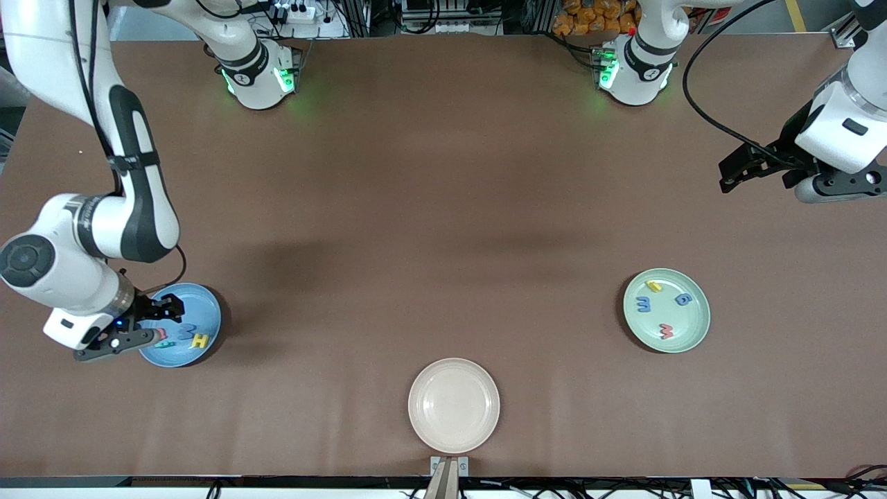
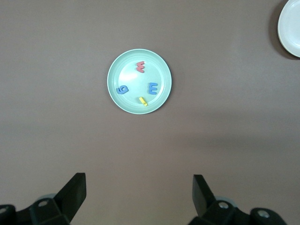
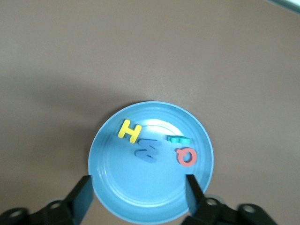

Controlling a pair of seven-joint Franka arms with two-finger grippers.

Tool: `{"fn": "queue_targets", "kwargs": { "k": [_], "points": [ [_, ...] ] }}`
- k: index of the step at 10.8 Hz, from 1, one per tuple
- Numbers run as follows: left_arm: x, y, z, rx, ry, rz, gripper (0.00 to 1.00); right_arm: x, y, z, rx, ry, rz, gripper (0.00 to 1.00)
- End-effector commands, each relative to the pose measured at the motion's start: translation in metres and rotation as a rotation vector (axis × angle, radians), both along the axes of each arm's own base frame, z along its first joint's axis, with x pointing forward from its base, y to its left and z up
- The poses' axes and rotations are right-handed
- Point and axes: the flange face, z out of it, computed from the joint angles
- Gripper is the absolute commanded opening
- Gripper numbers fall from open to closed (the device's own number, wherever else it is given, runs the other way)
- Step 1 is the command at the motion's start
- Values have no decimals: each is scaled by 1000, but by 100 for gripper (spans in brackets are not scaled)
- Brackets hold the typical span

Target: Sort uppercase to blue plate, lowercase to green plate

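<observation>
The sorting looks all but finished. In the front view's lower left corner, the right gripper [image 1: 149,322] hangs over the blue plate [image 1: 205,305], its fingers spread wide and holding nothing; the right wrist view shows all 4 uppercase letters lying in that plate: the yellow H [image 3: 129,131], the blue zigzag M [image 3: 148,150], the teal R [image 3: 179,139] resting on edge, and the red Q [image 3: 185,156]. At the front view's right, below centre, the green plate [image 1: 698,326] holds the 4 lowercase letters: the blue round a [image 1: 683,299], the blue m [image 1: 644,303], the small yellow hooked letter [image 1: 654,285] and the small red w [image 1: 666,331]. The cream plate [image 1: 454,405] at bottom centre holds no letters. The left gripper [image 1: 736,172] waits at the upper right of the front view, open and empty. With no letters visible on the table, the next move is probably just lifting the right arm clear of the blue plate without catching its rim.
</observation>
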Motion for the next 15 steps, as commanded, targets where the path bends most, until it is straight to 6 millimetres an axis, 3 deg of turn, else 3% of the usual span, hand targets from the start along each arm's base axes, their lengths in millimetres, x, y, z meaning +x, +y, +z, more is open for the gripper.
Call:
{"fn": "queue_targets", "kwargs": {
  "k": [1,5,8,9,12,15],
  "points": [
    [-1,4,4,24,4,-11,100,-41,-13,61,38,-8,-52,100],
    [-1,4,6,23,0,-11,100,-74,-8,162,77,24,-164,100],
    [-1,5,12,22,-12,-26,100,-76,10,255,64,2,-141,100],
    [-1,5,11,21,-10,-32,100,-82,20,273,56,-9,-122,100],
    [-1,5,12,22,-12,-32,100,-94,31,313,61,-9,-109,100],
    [-2,5,22,20,-27,-35,100,-101,34,310,82,43,-216,100]
  ]
}}
